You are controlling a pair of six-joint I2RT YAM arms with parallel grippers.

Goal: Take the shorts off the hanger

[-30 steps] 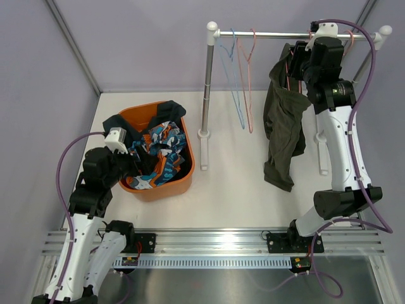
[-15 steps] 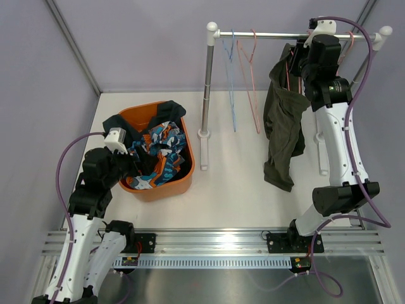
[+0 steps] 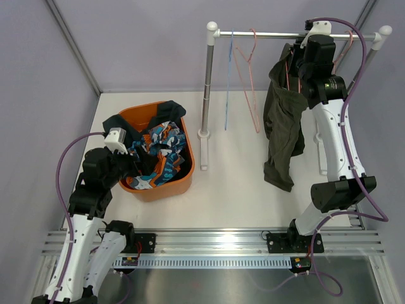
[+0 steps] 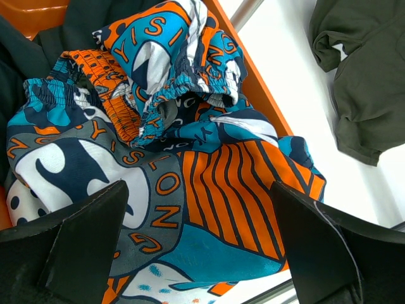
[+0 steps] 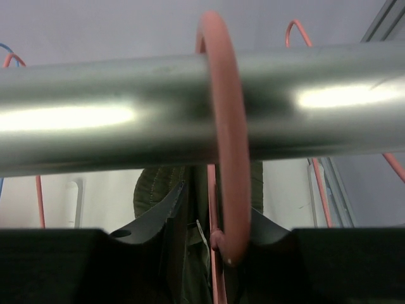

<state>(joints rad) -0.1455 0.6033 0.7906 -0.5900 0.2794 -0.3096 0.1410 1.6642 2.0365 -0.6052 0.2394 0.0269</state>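
Observation:
Olive green shorts (image 3: 281, 133) hang from a pink hanger (image 5: 221, 126) hooked over the steel rail (image 3: 278, 35). My right gripper (image 5: 218, 206) is up at the rail, closing on the hanger's neck, with the olive waistband (image 5: 155, 190) also between its fingers. In the top view the wrist covers the right gripper (image 3: 304, 50). Patterned blue, white and orange shorts (image 4: 158, 126) lie in the orange basket (image 3: 161, 190) with dark shorts (image 3: 117, 121). Above that pile my left gripper (image 4: 199, 240) hovers wide open, holding nothing.
An empty blue hanger (image 3: 229, 82) and an empty pink hanger (image 3: 248, 82) hang on the rail left of the olive shorts. The rack's left post (image 3: 205, 95) stands between basket and shorts. Another pink hanger hook (image 5: 297, 31) sits right of the gripper.
My right gripper's jaws have narrowed onto the hanger neck and the wrist has edged up to the rail. The two empty hangers have swung. The left arm has not moved.

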